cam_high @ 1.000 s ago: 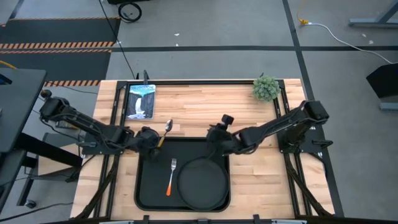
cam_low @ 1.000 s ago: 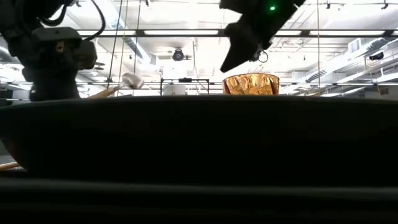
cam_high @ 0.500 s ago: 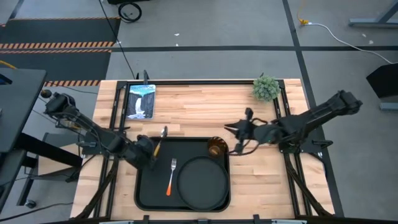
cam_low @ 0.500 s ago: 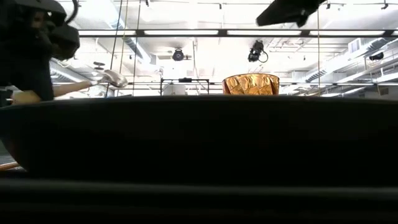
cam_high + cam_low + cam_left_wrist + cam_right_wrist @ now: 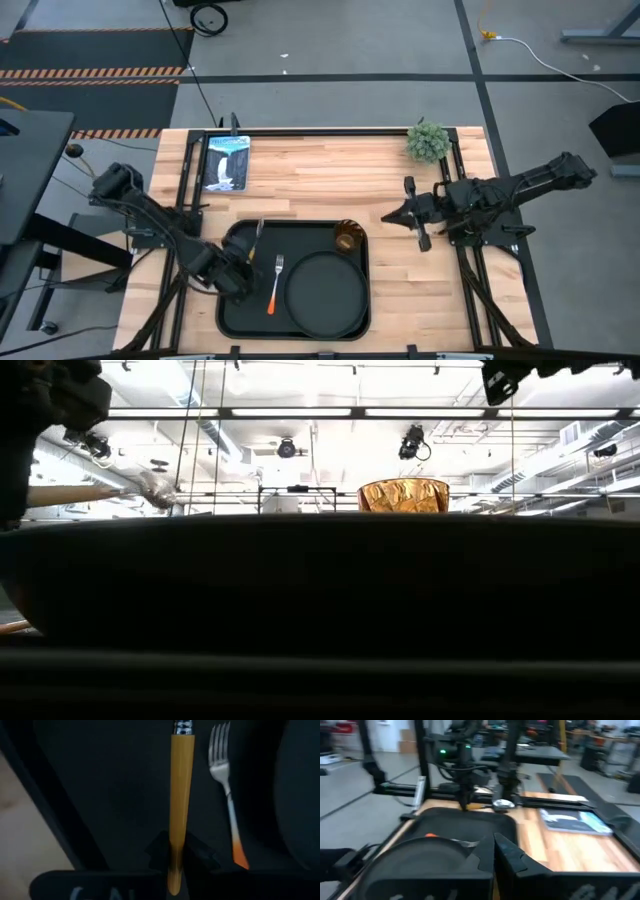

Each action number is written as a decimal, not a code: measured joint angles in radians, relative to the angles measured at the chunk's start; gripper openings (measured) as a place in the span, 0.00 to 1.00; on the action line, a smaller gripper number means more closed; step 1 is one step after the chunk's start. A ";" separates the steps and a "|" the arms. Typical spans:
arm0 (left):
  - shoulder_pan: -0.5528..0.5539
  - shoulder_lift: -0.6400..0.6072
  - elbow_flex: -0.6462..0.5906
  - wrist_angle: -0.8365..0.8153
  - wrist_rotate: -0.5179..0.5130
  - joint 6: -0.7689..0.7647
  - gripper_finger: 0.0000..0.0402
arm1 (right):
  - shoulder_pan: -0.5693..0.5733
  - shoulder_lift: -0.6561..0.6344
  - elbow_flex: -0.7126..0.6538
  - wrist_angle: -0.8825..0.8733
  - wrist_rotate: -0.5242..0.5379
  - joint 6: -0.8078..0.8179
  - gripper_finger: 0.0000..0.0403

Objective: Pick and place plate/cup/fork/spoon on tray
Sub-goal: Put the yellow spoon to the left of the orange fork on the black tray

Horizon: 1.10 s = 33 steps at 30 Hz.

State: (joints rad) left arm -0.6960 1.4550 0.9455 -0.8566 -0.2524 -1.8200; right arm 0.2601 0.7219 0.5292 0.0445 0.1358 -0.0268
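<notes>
While the left claw (image 5: 240, 272) pinches the spoon (image 5: 180, 795) by its orange handle, the spoon hangs above the tray (image 5: 232, 318) at its left-hand part, bowl pointing toward the tray's far edge, just beside the fork (image 5: 274, 285) lying flat on the tray floor. Plate (image 5: 325, 295) sits on the tray's right part w/ the cup (image 5: 347, 238) upright at the far rim next to it. Right claw (image 5: 404, 216) is off the tray over bare table (image 5: 330, 170) to the right, fingers pressed together, holding nothing, well apart from the cup.
</notes>
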 joint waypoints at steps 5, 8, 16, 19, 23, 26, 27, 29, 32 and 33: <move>0.000 0.095 0.080 -0.087 0.101 -0.068 0.10 | -0.023 -0.031 -0.041 0.006 -0.054 -0.018 0.03; 0.001 0.144 0.120 -0.116 0.172 -0.105 0.10 | -0.030 -0.040 -0.053 0.006 -0.055 -0.033 0.04; -0.005 0.290 0.217 -0.155 0.320 -0.150 0.10 | -0.051 -0.060 -0.061 0.006 -0.052 -0.059 0.02; -0.001 0.339 0.251 -0.155 0.342 -0.152 0.10 | -0.059 -0.069 -0.061 0.006 -0.058 -0.083 0.02; 0.005 0.398 0.309 -0.168 0.385 -0.151 0.10 | -0.070 -0.092 -0.061 0.004 -0.111 -0.112 0.02; 0.005 0.438 0.371 -0.213 0.390 -0.151 0.10 | -0.076 -0.107 -0.061 -0.002 -0.130 -0.115 0.02; 0.005 0.456 0.396 -0.240 0.390 -0.150 0.10 | -0.078 -0.110 -0.061 -0.004 -0.133 -0.115 0.02; 0.005 0.490 0.440 -0.295 0.389 -0.135 0.10 | -0.082 -0.111 -0.061 -0.008 -0.133 -0.120 0.02; 0.005 0.543 0.494 -0.367 0.380 -0.119 0.10 | -0.089 -0.108 -0.061 -0.010 -0.133 -0.126 0.02; 0.005 0.558 0.504 -0.372 0.375 -0.109 0.10 | -0.091 -0.107 -0.061 -0.010 -0.133 -0.126 0.02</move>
State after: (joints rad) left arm -0.6910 2.0134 1.4492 -1.2287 0.1225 -1.9286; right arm 0.1686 0.6147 0.4683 0.0342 0.0029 -0.1528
